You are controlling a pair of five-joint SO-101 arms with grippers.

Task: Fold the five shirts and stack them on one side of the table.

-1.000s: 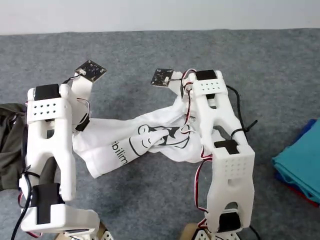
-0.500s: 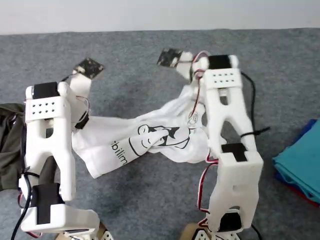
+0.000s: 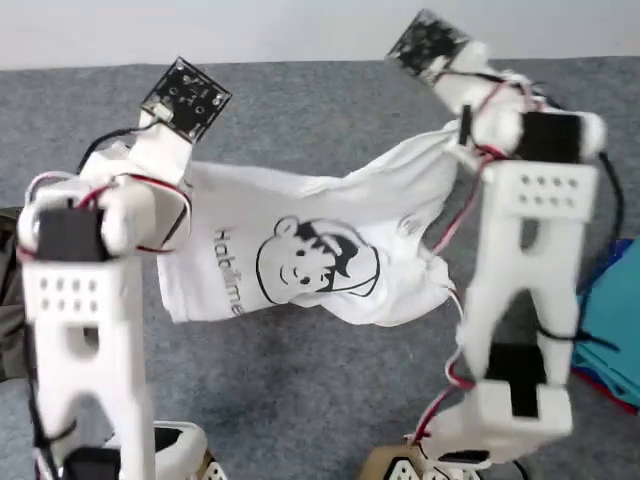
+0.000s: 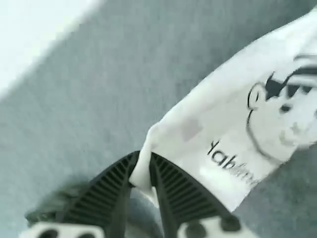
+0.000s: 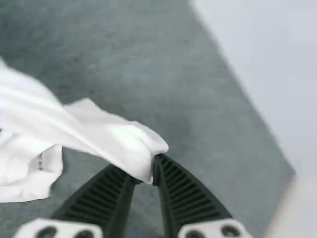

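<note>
A white shirt (image 3: pixel 310 250) with a black cartoon face and lettering hangs spread between my two arms above the grey table. My left gripper (image 4: pixel 142 171) is shut on one corner of the white shirt (image 4: pixel 233 129). My right gripper (image 5: pixel 146 173) is shut on another corner of the white shirt (image 5: pixel 74 134). In the high view the left gripper (image 3: pixel 178 175) holds the shirt's left end and the right gripper (image 3: pixel 460 135) holds its upper right end, both lifted off the table. The shirt's lower hem droops in the middle.
Folded shirts, teal on top (image 3: pixel 610 320) with blue and red under it, lie at the table's right edge. A dark crumpled shirt (image 3: pixel 12 290) lies at the left edge. Grey carpet-like table surface (image 3: pixel 300 400) lies open in front, white wall behind.
Both arms have risen and pulled apart, lifting the white shirt off the table and stretching it out so the printed face shows flat.
</note>
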